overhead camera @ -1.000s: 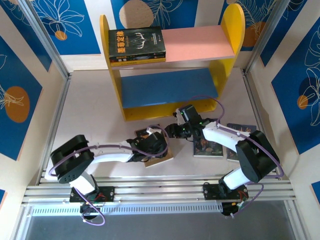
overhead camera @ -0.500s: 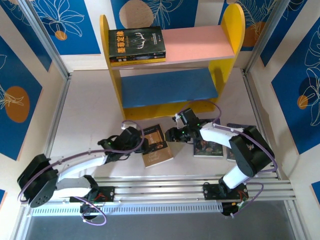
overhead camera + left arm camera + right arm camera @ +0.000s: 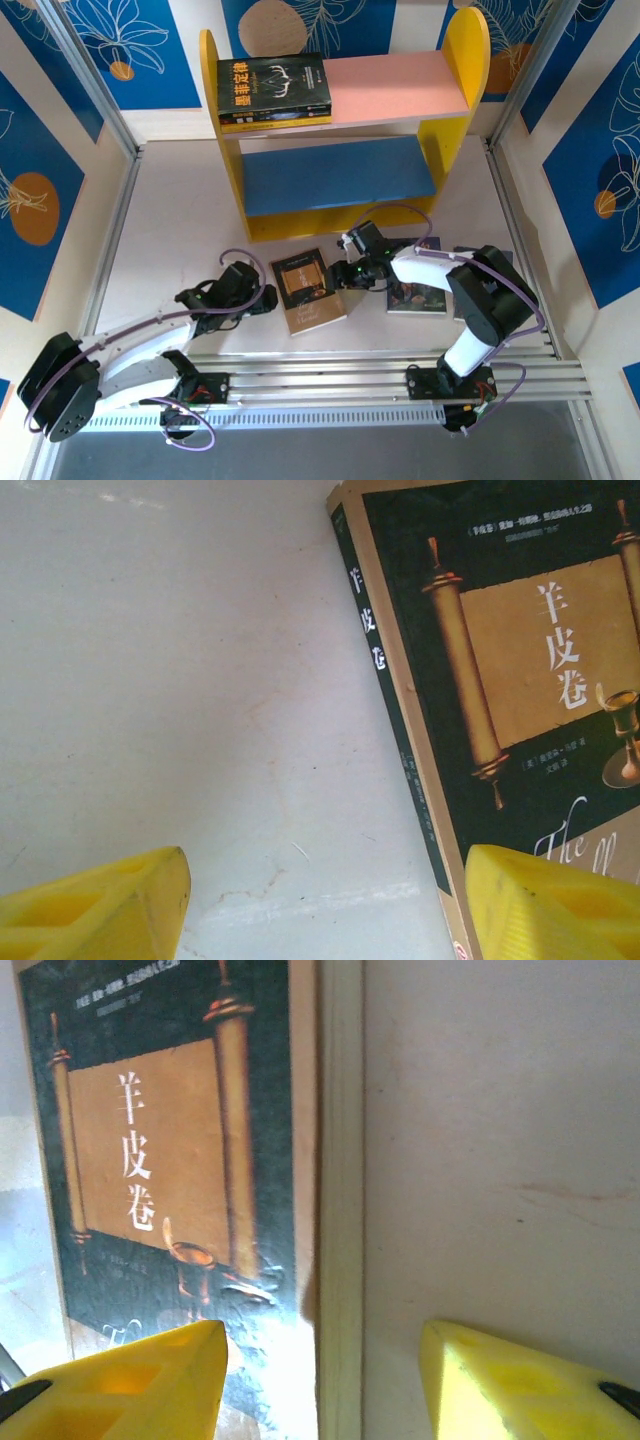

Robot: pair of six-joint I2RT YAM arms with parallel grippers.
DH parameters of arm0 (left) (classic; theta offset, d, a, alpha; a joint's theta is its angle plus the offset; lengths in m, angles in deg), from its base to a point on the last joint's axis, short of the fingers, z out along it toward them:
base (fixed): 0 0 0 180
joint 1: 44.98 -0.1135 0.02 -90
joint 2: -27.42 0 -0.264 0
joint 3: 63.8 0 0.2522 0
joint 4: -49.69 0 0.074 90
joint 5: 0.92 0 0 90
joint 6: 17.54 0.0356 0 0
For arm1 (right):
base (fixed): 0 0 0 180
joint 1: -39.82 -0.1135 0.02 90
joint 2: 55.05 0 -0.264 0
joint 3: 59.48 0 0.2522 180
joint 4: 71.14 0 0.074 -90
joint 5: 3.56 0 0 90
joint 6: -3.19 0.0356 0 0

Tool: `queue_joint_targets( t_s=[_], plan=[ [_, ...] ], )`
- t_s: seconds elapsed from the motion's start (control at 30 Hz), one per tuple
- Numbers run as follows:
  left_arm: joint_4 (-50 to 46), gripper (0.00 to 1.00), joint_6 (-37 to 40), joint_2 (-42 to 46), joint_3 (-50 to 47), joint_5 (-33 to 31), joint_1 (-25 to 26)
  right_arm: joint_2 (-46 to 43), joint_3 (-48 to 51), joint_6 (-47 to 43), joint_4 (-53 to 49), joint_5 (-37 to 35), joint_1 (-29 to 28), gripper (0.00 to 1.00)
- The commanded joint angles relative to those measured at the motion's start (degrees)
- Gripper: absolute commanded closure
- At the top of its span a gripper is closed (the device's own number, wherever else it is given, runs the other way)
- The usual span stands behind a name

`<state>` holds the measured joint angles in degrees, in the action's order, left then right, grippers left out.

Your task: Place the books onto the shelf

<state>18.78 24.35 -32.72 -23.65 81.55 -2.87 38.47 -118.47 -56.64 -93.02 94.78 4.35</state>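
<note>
Subject: brown book point(image 3: 308, 290), flat on the table point(image 3: 180, 220), cover up, not yet on the shelf point(image 3: 465, 45), which stands just beyond the book's far end.

Axis: the long side runs from the near table edge toward the shelf, slightly skewed. The spine point(image 3: 390, 710) faces the left arm and the page edge point(image 3: 340, 1210) faces the right arm.

Left gripper point(image 3: 266, 301): at the spine side, toward the book's near end. Its jaws stand wide apart and hold nothing. In the wrist view one fingertip is over the cover and the other over bare table, so the spine lies between them.

Right gripper point(image 3: 347, 274): at the page-edge side, toward the book's far end. It is parted to a moderate width with nothing clamped, and it straddles the page edge the same way.

Judgement: the right gripper is closer to the brown book, but either could take its edge. The coming grasp depends on a fingertip getting under that thin edge.

Other items: a stack of books, with a black one on top, already lies on the shelf's pink board point(image 3: 400, 85). The blue board point(image 3: 340, 175) is bare. Further books point(image 3: 415, 290) lie beyond the right gripper from the brown book.

Not determinable: the right arm covers those books, so their number is unclear. Whether any fingertip touches the cover cannot be told. Both wrist views cut the book off at the frame.
</note>
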Motion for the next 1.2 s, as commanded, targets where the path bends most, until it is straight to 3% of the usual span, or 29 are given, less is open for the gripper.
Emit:
queue_joint_targets(
  t_s=[0.0, 0.63, 1.17],
  plan=[
    [0.98, 0.27, -0.62, -0.92, -0.97, 1.96, -0.82, 1.12, -1.48, 0.63, 0.29, 0.71, -0.93, 0.46],
    [7.85, 0.26, -1.44, -7.13, -1.61, 5.58, -0.95, 5.27, -3.61, 3.2, 3.31, 2.56, -3.74, 0.47],
    [14.51, 0.27, -2.66, -14.58, -1.03, 8.36, -0.97, 11.2, 3.98, 11.52, 16.75, 6.81, -4.09, 0.71]
  ],
)
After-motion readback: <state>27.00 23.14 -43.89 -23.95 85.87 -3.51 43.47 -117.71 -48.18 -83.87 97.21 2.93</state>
